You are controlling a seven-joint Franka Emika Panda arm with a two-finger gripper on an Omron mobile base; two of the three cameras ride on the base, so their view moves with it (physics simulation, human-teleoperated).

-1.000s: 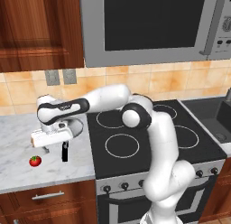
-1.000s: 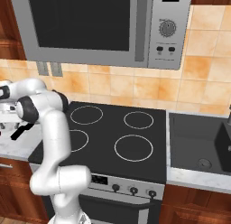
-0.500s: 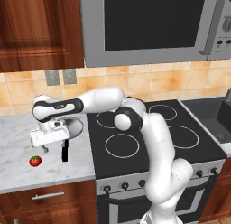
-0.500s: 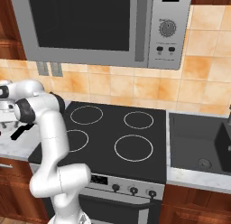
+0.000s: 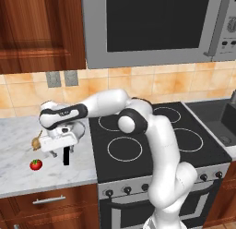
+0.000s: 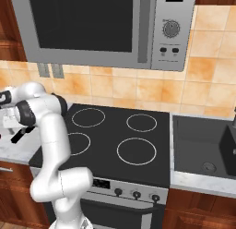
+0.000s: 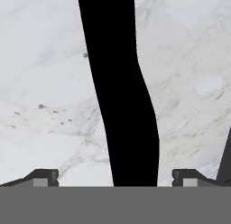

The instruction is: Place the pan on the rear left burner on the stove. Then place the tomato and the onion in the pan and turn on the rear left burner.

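Nowhere can any brand or writing be read; the grey microwave [image 5: 152, 27] above the cooktop carries only blurred marks on its control panel. From the left base camera, the white arm reaches left over the white marble tabletop [image 5: 18, 177], its gripper [image 5: 59, 147] hanging above the small round shiny grey steel frying pan [image 5: 78, 131], whose short straight black handle points toward the tabletop's front edge. A small tan-brown onion [image 5: 35, 141] lies just left of the hand, and a small bright red tomato with a green cap [image 5: 36, 164] sits nearer the front edge, apart from both. To the right lies the flat black glass stove [image 5: 152, 135], its smaller rear left burner circle [image 5: 113, 123] bare. The right base camera shows the stove [image 6: 115, 135] and that burner [image 6: 88, 117] more fully, plus a dark sink [image 6: 203, 149] on the far side, while the arm hides most of the tabletop things. Looking down from the hand camera, the black handle of the pan [image 7: 119, 96] runs up between the two dark fingertips [image 7: 43, 177], which stand wide apart on either side, holding nothing.
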